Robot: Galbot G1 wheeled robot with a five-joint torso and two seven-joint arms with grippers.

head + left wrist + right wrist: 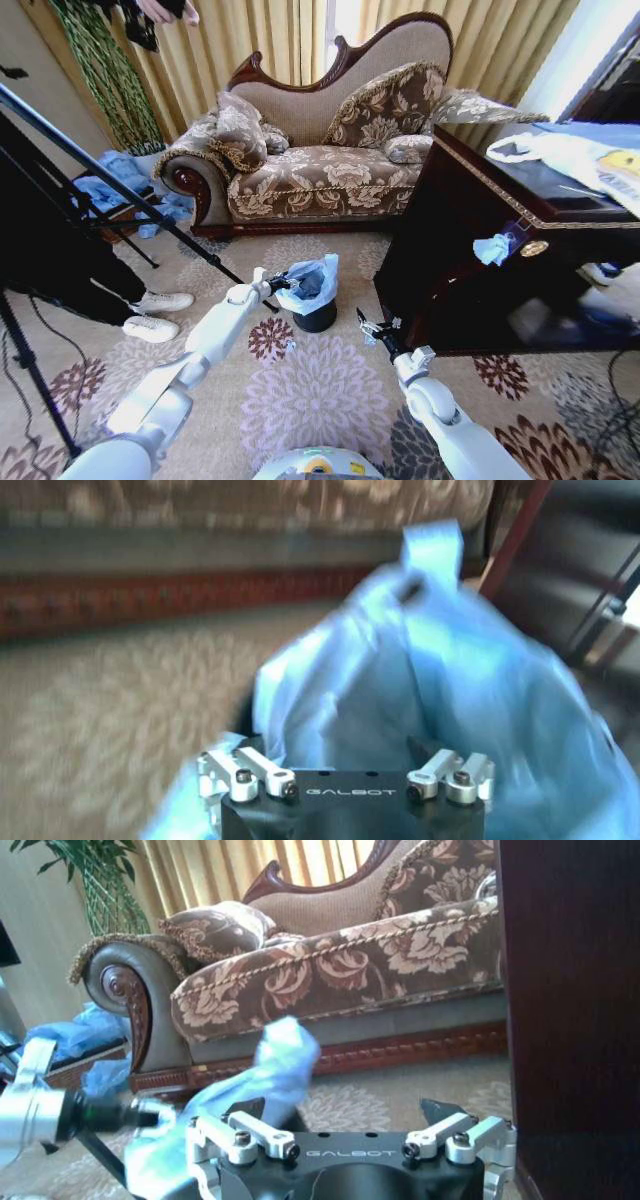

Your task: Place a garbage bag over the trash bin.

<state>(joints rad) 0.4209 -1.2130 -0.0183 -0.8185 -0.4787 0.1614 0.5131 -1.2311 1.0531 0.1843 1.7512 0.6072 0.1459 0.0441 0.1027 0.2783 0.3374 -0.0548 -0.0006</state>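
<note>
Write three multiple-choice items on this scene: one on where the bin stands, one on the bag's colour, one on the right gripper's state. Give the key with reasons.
1. The trash bin stands:
A. on the sofa
B. on the carpet before the sofa
C. on the dark table

2. The garbage bag is:
A. pale blue
B. black
C. yellow

3. The right gripper is:
A. shut on the bag
B. shut on the bin
C. open, holding nothing

Key: 1 B, patterned carpet surrounds it, the sofa behind. 2 A, translucent blue film. 3 C, its fingers are spread beside the bin; the left gripper is at the bag's rim.
</note>
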